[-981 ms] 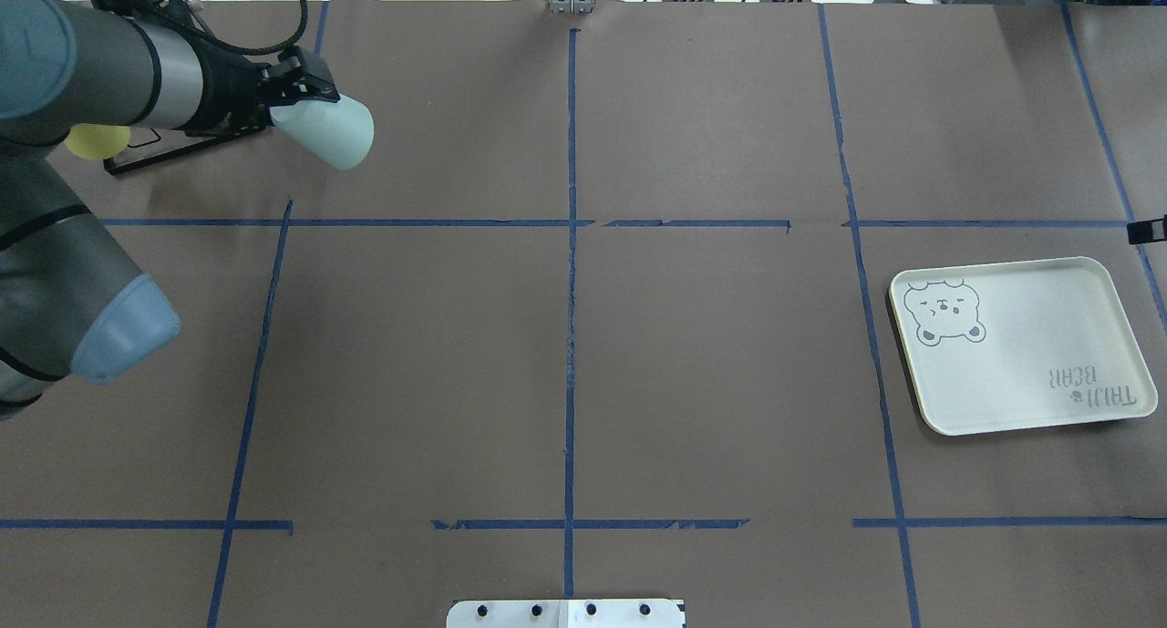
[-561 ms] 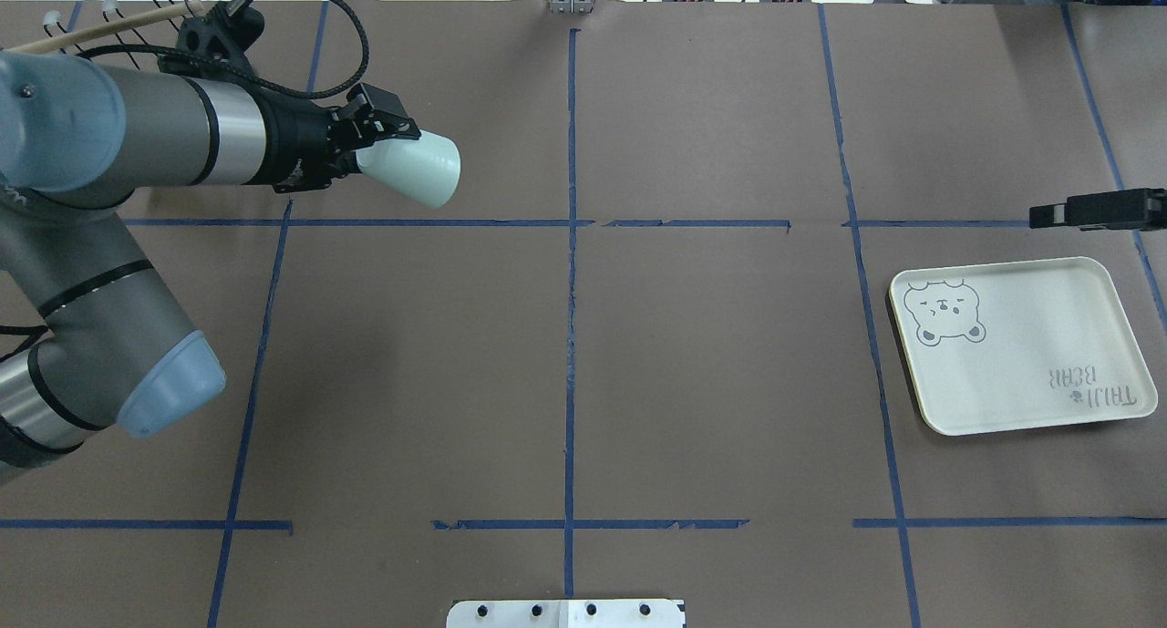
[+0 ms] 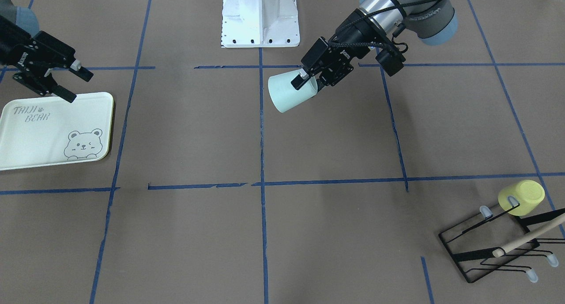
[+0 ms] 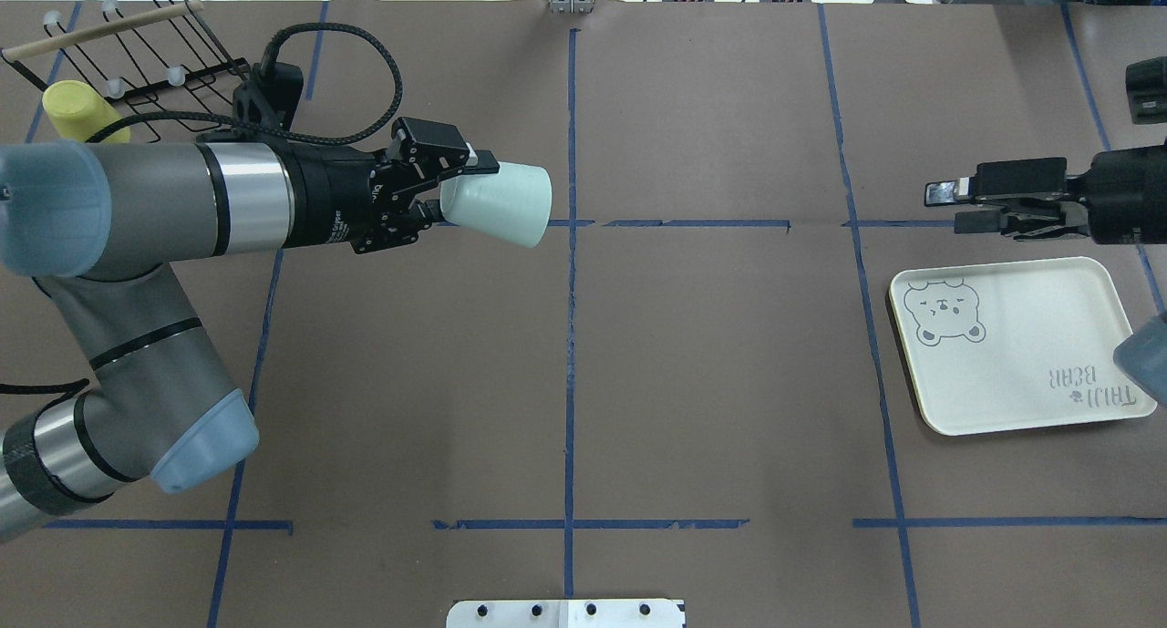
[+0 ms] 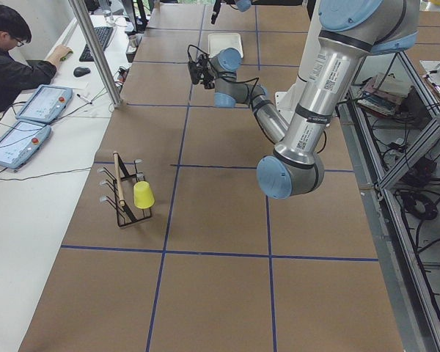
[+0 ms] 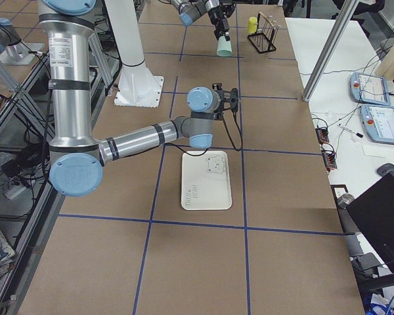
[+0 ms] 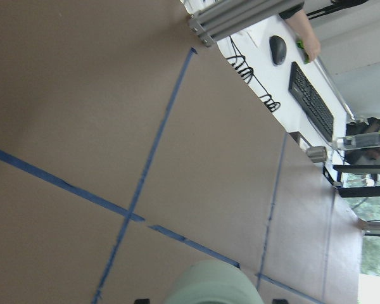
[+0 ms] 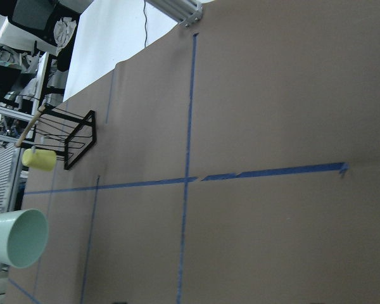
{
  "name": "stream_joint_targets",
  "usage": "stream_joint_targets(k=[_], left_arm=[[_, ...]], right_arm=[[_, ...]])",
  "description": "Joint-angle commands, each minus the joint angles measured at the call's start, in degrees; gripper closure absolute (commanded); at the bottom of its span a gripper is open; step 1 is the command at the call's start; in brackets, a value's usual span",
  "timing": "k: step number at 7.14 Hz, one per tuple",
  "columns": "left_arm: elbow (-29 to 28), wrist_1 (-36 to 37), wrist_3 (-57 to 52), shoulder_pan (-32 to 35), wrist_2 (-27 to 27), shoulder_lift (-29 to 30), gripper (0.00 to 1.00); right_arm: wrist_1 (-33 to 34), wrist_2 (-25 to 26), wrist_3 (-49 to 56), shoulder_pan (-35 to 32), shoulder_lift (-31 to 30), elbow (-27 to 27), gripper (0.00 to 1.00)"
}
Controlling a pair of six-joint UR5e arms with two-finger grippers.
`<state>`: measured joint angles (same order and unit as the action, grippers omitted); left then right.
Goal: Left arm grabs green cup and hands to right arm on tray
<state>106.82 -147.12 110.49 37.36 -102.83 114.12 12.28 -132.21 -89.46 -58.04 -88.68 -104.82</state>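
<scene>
My left gripper (image 4: 463,189) is shut on the base end of the pale mint-green cup (image 4: 500,205) and holds it on its side above the table, mouth pointing right, just left of the centre tape line. The front view shows the same grip (image 3: 309,80) on the cup (image 3: 288,93). The cup's mouth shows in the right wrist view (image 8: 16,237). My right gripper (image 4: 948,205) is open and empty, pointing left, above the table just behind the cream bear tray (image 4: 1012,373). The tray lies flat at the right and holds nothing.
A black wire rack (image 4: 155,40) with a wooden rod stands at the back left, and a yellow cup (image 4: 77,108) hangs on it. The white robot base plate (image 4: 565,612) is at the near edge. Blue tape lines cross the brown table.
My left arm has carried the green cup rightward from the rack area toward the centre line. My right gripper has come in from the right edge to a spot behind the tray.
</scene>
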Motion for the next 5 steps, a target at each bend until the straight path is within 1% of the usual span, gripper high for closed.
stream_joint_targets(k=[1, 2, 3, 4, 5], left_arm=[[-0.65, -8.32, 1.31, -1.76, -0.09, -0.12, 0.65], [-1.00, -11.49, 1.40, -2.72, -0.17, -0.04, 0.66], [-1.18, -14.30, 1.40, -4.21, -0.18, -0.12, 0.65], [-1.18, -15.72, 1.40, -5.18, -0.09, -0.12, 0.66], [-1.53, -18.00, 1.49, -6.15, -0.09, -0.04, 0.66]], right_arm=[[-9.59, 3.07, -11.56, 4.76, 3.32, 0.05, 0.00], [-15.03, 8.41, -15.88, 9.13, 4.29, 0.05, 0.00], [-20.48, 15.07, -18.27, 14.83, 4.30, 0.14, 0.00], [-24.10, 21.75, -22.04, 18.80, 4.30, -0.04, 0.00], [-24.66, 25.04, -22.86, 22.41, 4.65, -0.04, 0.00]])
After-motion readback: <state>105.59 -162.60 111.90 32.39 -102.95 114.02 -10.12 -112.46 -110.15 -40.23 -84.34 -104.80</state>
